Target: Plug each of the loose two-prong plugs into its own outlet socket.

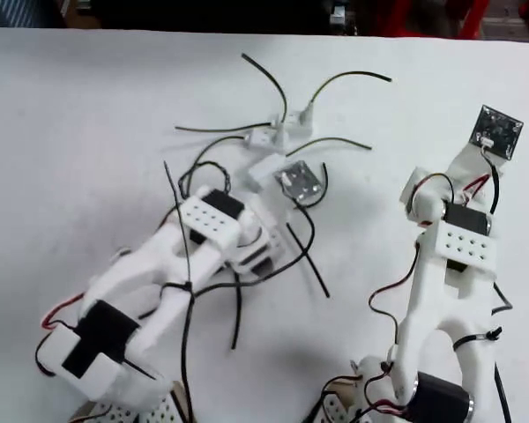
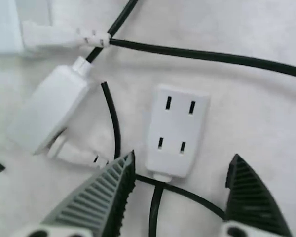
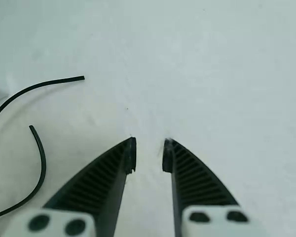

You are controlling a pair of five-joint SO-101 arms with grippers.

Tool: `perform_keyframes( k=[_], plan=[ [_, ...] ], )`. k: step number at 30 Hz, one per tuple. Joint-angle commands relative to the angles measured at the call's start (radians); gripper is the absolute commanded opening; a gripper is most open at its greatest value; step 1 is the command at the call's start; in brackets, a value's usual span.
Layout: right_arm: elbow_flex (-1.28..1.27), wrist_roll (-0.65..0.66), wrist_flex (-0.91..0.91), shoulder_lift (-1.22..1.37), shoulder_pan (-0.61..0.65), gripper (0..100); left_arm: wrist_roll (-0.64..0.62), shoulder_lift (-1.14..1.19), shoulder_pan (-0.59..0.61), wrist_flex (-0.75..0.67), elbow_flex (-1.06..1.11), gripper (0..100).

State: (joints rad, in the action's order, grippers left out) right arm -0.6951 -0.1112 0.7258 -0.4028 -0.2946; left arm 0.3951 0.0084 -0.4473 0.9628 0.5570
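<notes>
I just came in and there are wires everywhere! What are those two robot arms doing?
They are meant to push plugs into sockets. The left gripper hangs open right above a white outlet block whose four slots are all empty, and it holds nothing. Another white block lies just beside it among loose black cords. The right gripper is off over bare table, fingers slightly apart, also holding nothing. Nothing is plugged into that outlet block yet.

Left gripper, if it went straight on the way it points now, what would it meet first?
Likely the white outlet block, lying just ahead between the open fingers of the left gripper; a black cord crosses nearer, so depth is uncertain.
</notes>
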Motion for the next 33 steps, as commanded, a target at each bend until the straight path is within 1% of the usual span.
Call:
perform_keyframes(
  k=[1, 3, 5, 7, 12, 13, 16, 19, 23, 27, 30, 33],
  plan=[
    [0.012, -0.006, -0.01, -0.015, -0.01, 8.7, -0.014, -0.01, 0.005, 0.032, -0.077, 32],
    [0.011, -0.002, -0.01, -0.015, -0.008, 8.7, -0.018, -0.021, 0.016, 0.08, -0.109, 32],
    [0.011, 0.002, -0.008, -0.015, -0.005, 8.7, -0.02, -0.071, 0.054, 0.129, -0.129, 31],
    [0.012, 0.003, -0.008, -0.016, -0.004, 8.8, -0.032, -0.165, 0.099, 0.161, -0.132, 29],
    [0.012, 0.005, 0.013, -0.047, 0.036, 9.1, -0.023, -0.444, 0.231, 0.239, -0.074, 28],
    [0.012, 0.005, 0.033, -0.061, 0.05, 9.1, -0.006, -0.489, 0.26, 0.252, -0.057, 28],
    [0.009, 0.026, 0.079, -0.114, 0.077, 9.1, 0.104, -0.55, 0.372, 0.302, -0.043, 31],
    [0.006, 0.043, 0.108, -0.143, 0.096, 9.1, 0.221, -0.515, 0.487, 0.324, -0.044, 32],
    [0.0, 0.044, 0.113, -0.145, 0.11, 9.1, 0.419, -0.378, 0.572, 0.322, -0.04, 32],
    [-0.017, 0.046, 0.105, -0.145, 0.111, 9.1, 0.572, -0.202, 0.599, 0.307, -0.063, 31],
    [-0.017, 0.046, 0.105, -0.145, 0.11, 9.1, 0.689, -0.082, 0.593, 0.281, -0.08, 27],
    [-0.017, 0.046, 0.105, -0.145, 0.11, 9.1, 0.752, 0.025, 0.591, 0.238, -0.107, 25]
  ],
)
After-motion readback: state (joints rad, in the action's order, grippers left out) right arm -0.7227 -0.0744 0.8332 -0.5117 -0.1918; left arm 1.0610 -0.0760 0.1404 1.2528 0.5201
